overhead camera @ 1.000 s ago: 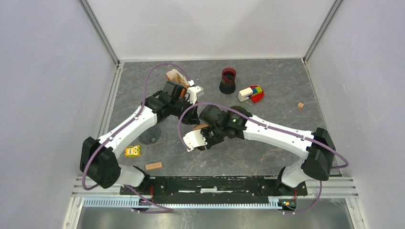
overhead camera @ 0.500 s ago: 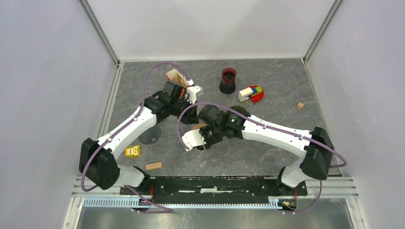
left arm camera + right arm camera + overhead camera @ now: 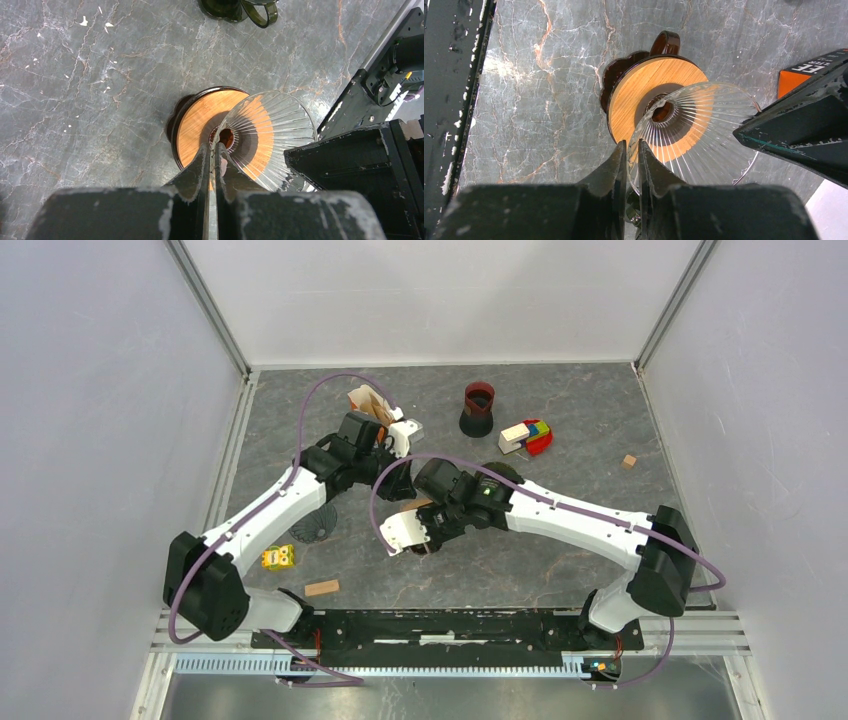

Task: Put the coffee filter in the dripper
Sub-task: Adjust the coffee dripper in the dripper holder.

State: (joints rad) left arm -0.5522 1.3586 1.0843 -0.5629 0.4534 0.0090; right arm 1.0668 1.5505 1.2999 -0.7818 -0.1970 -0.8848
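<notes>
- While both arms met over the middle of the grey stone-patterned table, the dripper stood between them. It was a clear ribbed glass cone on a wooden collar, over a brown cup with a dark glass handle.
- We saw the left gripper with its jaws pressed together on the thin glass rim of the cone.
- We saw the right gripper astride the same rim from the other side. Its jaws stood a sliver apart, and we could not tell whether they pressed the glass.
- What we took for the coffee filter, a tan and white folded paper, lay on the table beyond the left arm. It was well apart from the dripper and neither claw touched it.
- We judged the filter very light, limp and easy to crease or tear. A gentle pinch on one free upper edge looked the best hold, since that would let the cone of paper hang open.
- We judged the dripper stiff, smooth and breakable. Its rim offered a slippery hold that could chip if squeezed hard, while the collar looked sturdier.
- We judged the task not yet far along, with the paper outside the cone.
</notes>
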